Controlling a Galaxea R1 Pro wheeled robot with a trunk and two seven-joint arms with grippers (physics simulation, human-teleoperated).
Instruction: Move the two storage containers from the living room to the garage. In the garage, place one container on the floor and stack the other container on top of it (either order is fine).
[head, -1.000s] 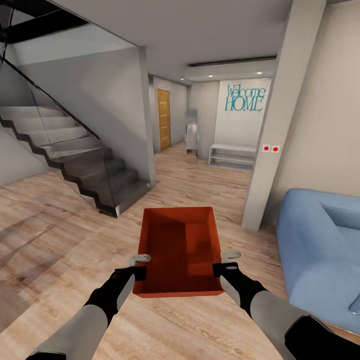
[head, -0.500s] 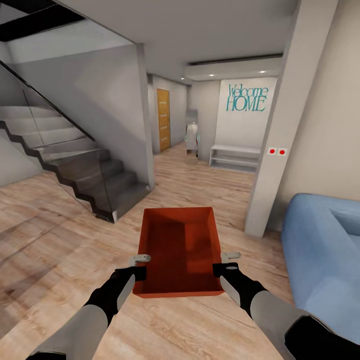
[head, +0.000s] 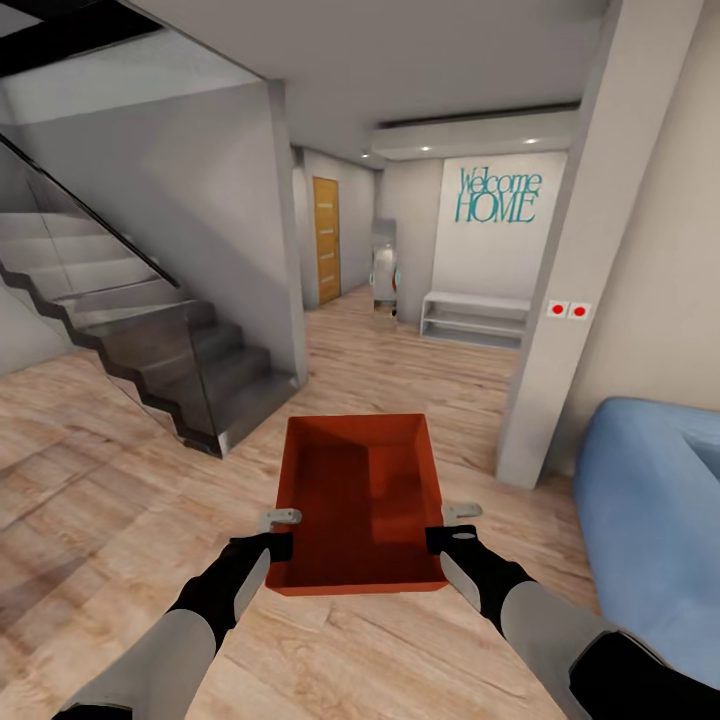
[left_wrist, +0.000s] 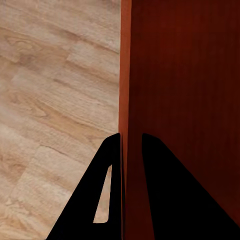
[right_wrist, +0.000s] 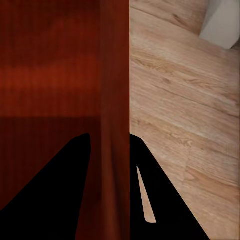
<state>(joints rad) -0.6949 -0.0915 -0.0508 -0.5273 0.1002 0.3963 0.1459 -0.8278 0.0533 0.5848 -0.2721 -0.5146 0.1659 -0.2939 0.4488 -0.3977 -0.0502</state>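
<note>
one orange-red storage container (head: 362, 500) is being held at lower centre of the head frame, above the light wood plank floor (head: 90, 470). left tool (head: 284, 532) is being pinched on the container's left wall, right tool (head: 452, 524) on its right wall. in the left wrist view the wall (left_wrist: 126, 100) is being clamped between the two dark fingers (left_wrist: 105, 200), one outside, one inside the bin. same in the right wrist view: wall (right_wrist: 114, 90) is being gripped between the fingers (right_wrist: 150, 195). container is being kept level, open top up, nothing seen inside.

surroundings: living room side. staircase (head: 130, 330) with glass rail is being seen at left of frame, blue sofa (head: 655, 500) at right edge, white pillar (head: 575, 260) with two red dots (head: 568, 310) right of centre. far back: orange-brown door (head: 327, 240), low white shelf unit (head: 475, 318), teal "welcome home" lettering (head: 498, 195) on the wall at upper right.
</note>
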